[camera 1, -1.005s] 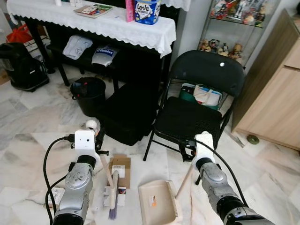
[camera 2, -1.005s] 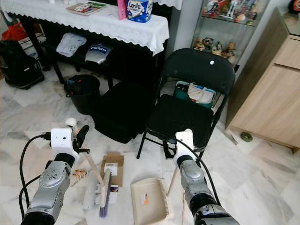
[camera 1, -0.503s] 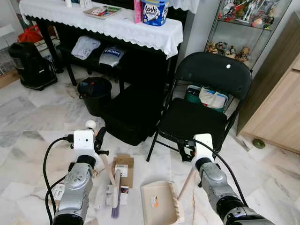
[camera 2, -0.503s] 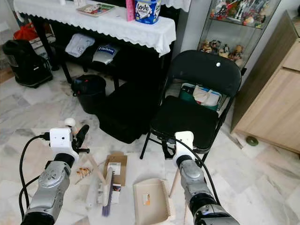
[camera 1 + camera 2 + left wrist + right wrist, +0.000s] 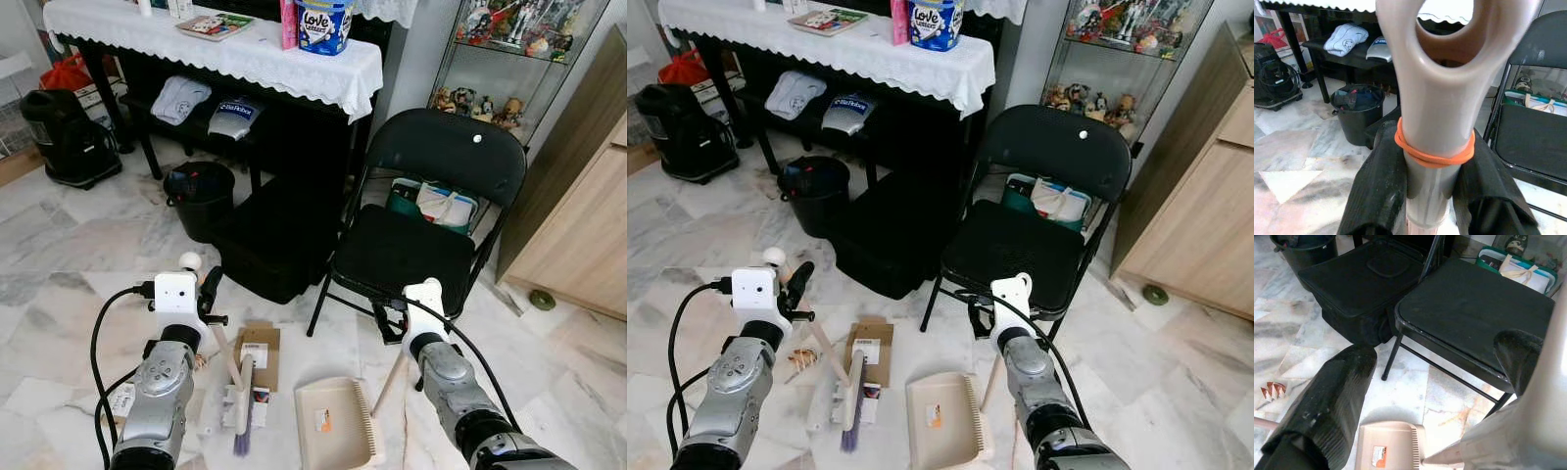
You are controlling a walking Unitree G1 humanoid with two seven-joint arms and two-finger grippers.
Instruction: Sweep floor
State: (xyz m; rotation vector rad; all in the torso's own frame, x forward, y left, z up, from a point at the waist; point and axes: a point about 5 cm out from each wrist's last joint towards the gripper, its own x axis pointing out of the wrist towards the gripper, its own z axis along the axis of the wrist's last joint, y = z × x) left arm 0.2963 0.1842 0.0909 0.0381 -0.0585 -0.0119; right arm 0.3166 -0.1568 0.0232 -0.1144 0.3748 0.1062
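My left gripper (image 5: 208, 294) is shut on the beige broom handle (image 5: 1435, 122), just below an orange rubber band. The handle slants down to the brush head (image 5: 240, 411), which rests on the marble floor beside a flat brown cardboard piece (image 5: 255, 345). On my right, a beige dustpan (image 5: 328, 431) lies flat on the floor. Its handle (image 5: 1528, 426) rises to my right gripper (image 5: 392, 323), which is open, its fingers (image 5: 1327, 406) wide apart. Small orange scraps (image 5: 1271, 390) lie on the floor left of the dustpan.
A black folding chair (image 5: 421, 240) stands right ahead, with a black case (image 5: 274, 240) and a black bin (image 5: 201, 196) to its left. Behind them is a table with a white cloth (image 5: 225, 54). A vacuum (image 5: 59, 137) stands far left and a wooden cabinet (image 5: 578, 206) on the right.
The whole picture has shifted a little, so the camera moved. The left gripper keeps its hold and the broom and dustpan stay in the same places.
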